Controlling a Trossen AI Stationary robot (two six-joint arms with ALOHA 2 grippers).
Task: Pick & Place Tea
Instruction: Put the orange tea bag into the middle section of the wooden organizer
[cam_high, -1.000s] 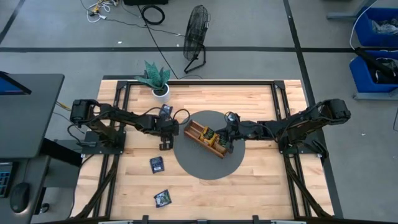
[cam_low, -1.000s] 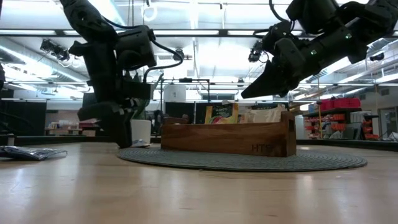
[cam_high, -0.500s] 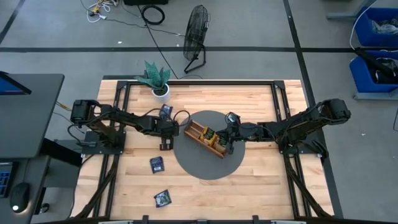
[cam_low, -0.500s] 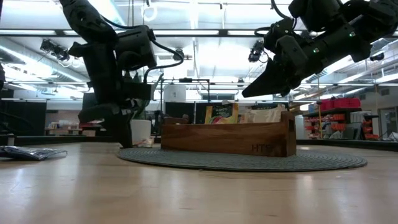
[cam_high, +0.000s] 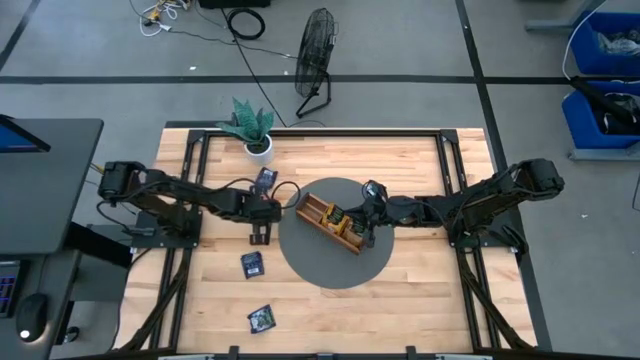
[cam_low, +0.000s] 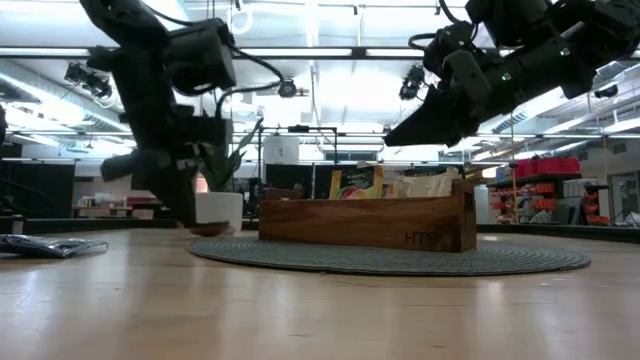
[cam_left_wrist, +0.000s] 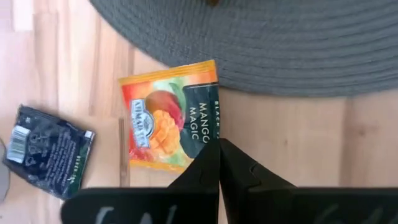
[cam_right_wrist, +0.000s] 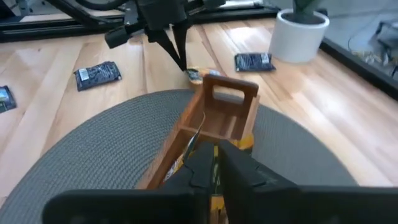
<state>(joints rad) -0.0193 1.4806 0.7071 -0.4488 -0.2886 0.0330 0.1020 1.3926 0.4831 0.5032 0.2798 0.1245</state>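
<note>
Beside the mat's nine o'clock edge lies the orange mango sachet (cam_left_wrist: 169, 115) on the bench (cam_high: 400, 300); we see the left claw (cam_left_wrist: 218, 144) has just pinched shut on its edge. Our right claw (cam_right_wrist: 214, 149), nearly closed and empty, hovers over the wooden tray (cam_high: 328, 222).

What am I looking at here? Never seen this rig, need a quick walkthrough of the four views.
Two dark robot arms work at a wooden table, sorting tea sachets.

One camera looks straight down, one looks level across the tabletop, and one sits on each wrist.

On the table: a round grey mat carrying a wooden divided tray with some sachets in it, a potted plant, and dark sachets lying loose.

The left gripper is shut on the edge of an orange mango tea sachet beside the mat. The right gripper hovers over the tray, fingers nearly together, holding nothing visible.
</note>
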